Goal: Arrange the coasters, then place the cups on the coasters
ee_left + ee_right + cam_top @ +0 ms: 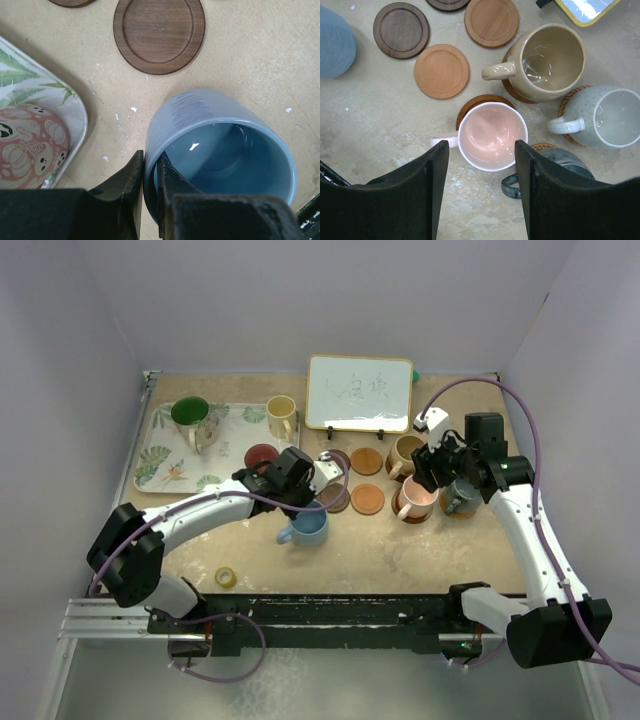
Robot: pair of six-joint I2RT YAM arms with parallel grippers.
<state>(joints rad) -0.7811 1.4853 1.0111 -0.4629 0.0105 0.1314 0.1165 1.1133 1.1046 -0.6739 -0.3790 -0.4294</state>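
A leaf-patterned rectangular tray (150, 465) is sitting at the far left, carrying a green-lined mug (190, 416) and a pale yellow mug (282, 418). A red mug (262, 457) at its near corner is peeking out from behind the left arm. The left gripper (150, 167) is pinching the wall of a light blue ceramic mug (220, 150), one finger inside the rim and one outside, jaws almost together. The mug is sitting just beside the tray, on no coaster, and it is hard to tell whether it is touching the table. Smooth round wooden coasters, one dark (401, 30) and two lighter (441, 70), are lying bare between the arms, and a fourth is being cut off at the frame edge. The right gripper (481, 150) is hovering partly open over a pink mug (492, 127), gripping nothing. That mug is standing on a brown wooden coaster (470, 104). Beyond it a tan mug (552, 60) is covering most of its coaster. A pale speckled mug (615, 117) is sitting on woven rattan, and a dark grey mug (565, 162) is being largely hidden by a finger.
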